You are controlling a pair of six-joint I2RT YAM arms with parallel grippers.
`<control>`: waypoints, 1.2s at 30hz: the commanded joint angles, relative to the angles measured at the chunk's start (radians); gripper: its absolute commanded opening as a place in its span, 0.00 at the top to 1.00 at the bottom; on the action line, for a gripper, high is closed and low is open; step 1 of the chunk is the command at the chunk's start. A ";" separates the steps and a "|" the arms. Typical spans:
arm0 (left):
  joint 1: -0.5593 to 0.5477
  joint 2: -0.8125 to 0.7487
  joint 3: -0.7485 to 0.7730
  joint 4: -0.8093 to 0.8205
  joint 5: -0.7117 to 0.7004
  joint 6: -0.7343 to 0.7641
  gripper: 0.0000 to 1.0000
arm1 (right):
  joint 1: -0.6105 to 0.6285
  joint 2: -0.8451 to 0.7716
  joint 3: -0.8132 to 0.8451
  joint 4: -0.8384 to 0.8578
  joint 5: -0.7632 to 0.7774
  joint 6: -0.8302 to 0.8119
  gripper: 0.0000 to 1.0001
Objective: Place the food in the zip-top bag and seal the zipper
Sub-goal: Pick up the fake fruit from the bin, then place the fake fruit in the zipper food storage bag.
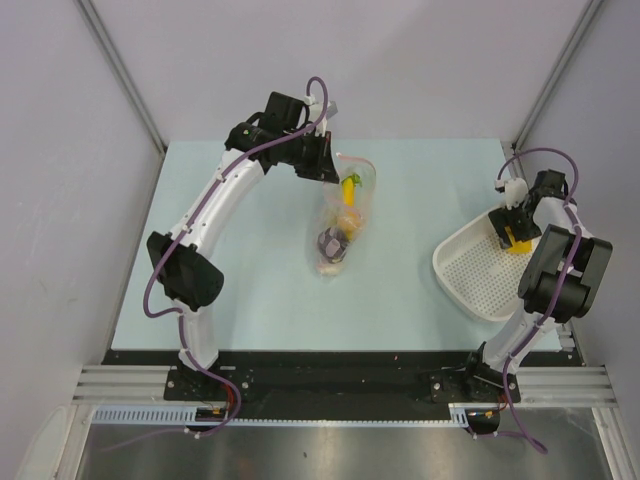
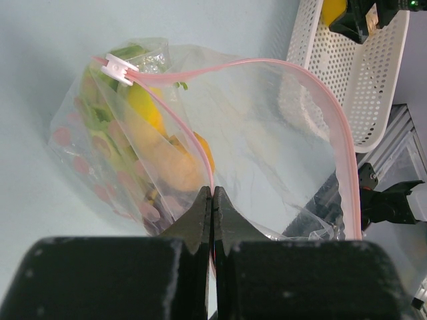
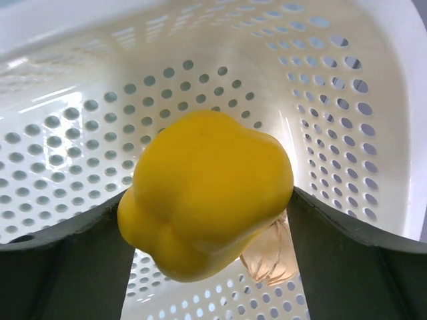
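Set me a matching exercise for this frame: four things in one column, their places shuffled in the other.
1 yellow bell pepper
2 zip-top bag
3 white slider
4 white perforated basket

A on the zipper
B rim pinched by the left end effector
C between the fingers of the right end effector
D directly on the table, at its right

Pairs: 1-C, 2-B, 3-A, 4-D

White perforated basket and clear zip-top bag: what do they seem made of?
The white perforated basket looks like rigid moulded plastic, glossy, with regular round holes. The clear zip-top bag looks like thin plastic film: transparent, crinkled, shiny folds.
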 commanded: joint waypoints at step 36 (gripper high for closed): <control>0.022 -0.066 0.002 0.011 0.051 0.022 1.00 | 0.819 -0.181 0.575 0.016 -0.702 0.665 0.48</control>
